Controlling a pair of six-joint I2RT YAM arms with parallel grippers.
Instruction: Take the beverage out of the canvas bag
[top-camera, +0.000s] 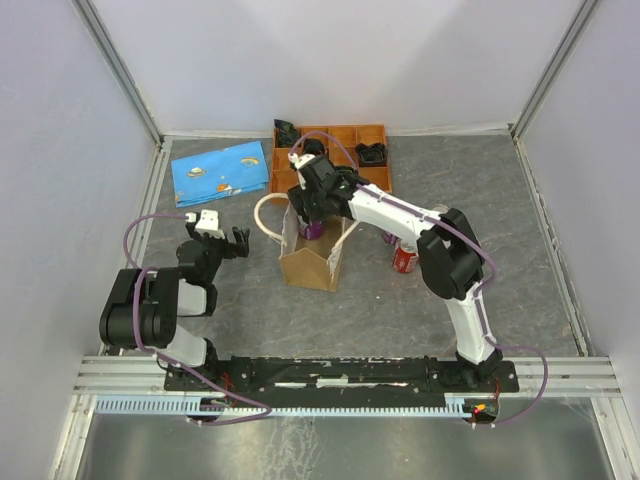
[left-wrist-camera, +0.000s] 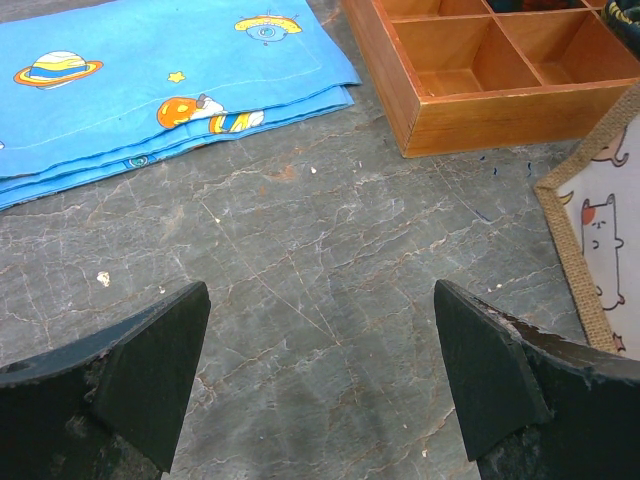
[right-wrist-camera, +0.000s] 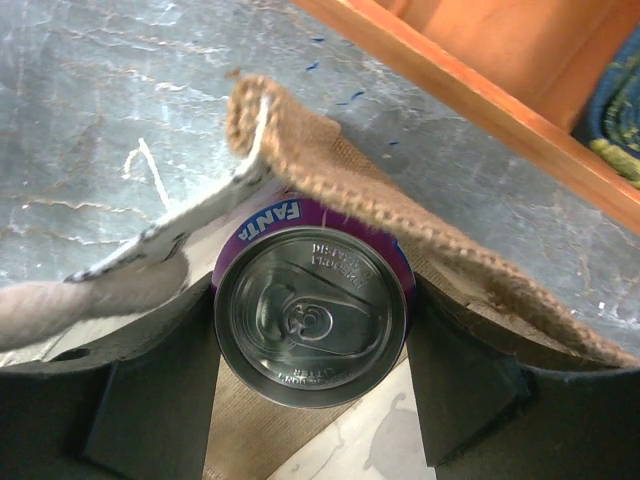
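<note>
Grey marbled counter (top-camera: 500, 200): blue cloth (top-camera: 220, 172) far left, orange tray (left-wrist-camera: 500, 120) far centre, bag (top-camera: 310, 265) upright mid, red can (top-camera: 404, 260) to its right.

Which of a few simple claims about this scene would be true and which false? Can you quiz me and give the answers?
1. The right arm's fingers grip a purple Fanta can. True.
2. The left arm's fingers hold a rope handle of the canvas bag. False: they are spread open and empty above the table.
3. A red can is on the table to the right of the bag. True.
4. The blue cloth lies inside the orange tray. False: it lies on the table to the left of the tray.
5. The purple can stands on the table, away from the bag. False: it is at the bag's open top.
</note>
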